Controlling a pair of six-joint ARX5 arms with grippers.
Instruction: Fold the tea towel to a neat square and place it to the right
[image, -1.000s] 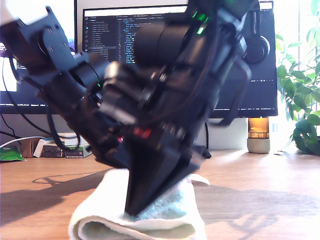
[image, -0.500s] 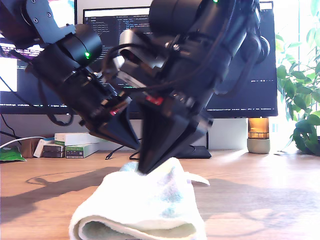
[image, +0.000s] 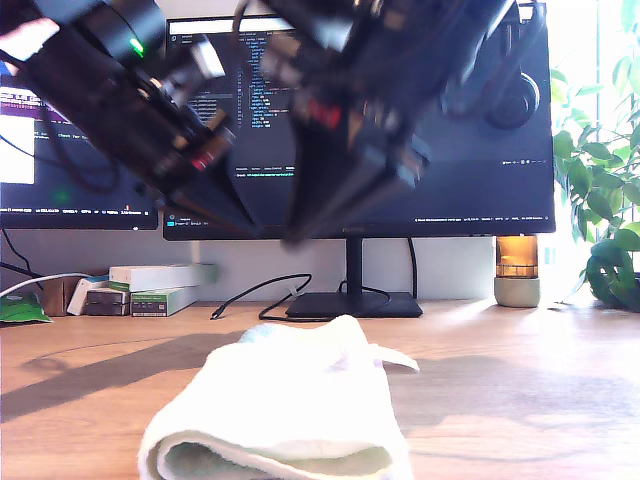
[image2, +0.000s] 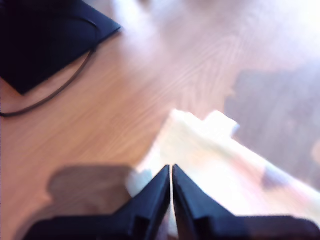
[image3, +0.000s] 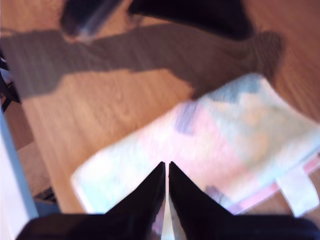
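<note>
Both arms have lifted clear of the fluffy white terry tea towel (image: 280, 410): half a second ago one dark fingertip was pressed into its top, and now the two black grippers hang blurred above it, in front of the wide dark computer monitor (image: 480, 150), with open air between them and the cloth. From where I stand that looks like a release after a fold, so the folding may be nearly finished, though the move to the side seems not yet done, since the towel sits near the middle of the pale wooden desk (image: 520, 400). My first gripper (image2: 171, 170) has its jaws pressed together on nothing, and my second gripper (image3: 166, 167) is likewise closed and empty, both pointing down at the cloth. The towel lies as a thick, soft bundle with a rounded folded edge facing the exterior camera. Its pile looks plush, with pale pink and mint bands showing in the second wrist view and a small white tag (image3: 298, 192) poking out from one edge.
</note>
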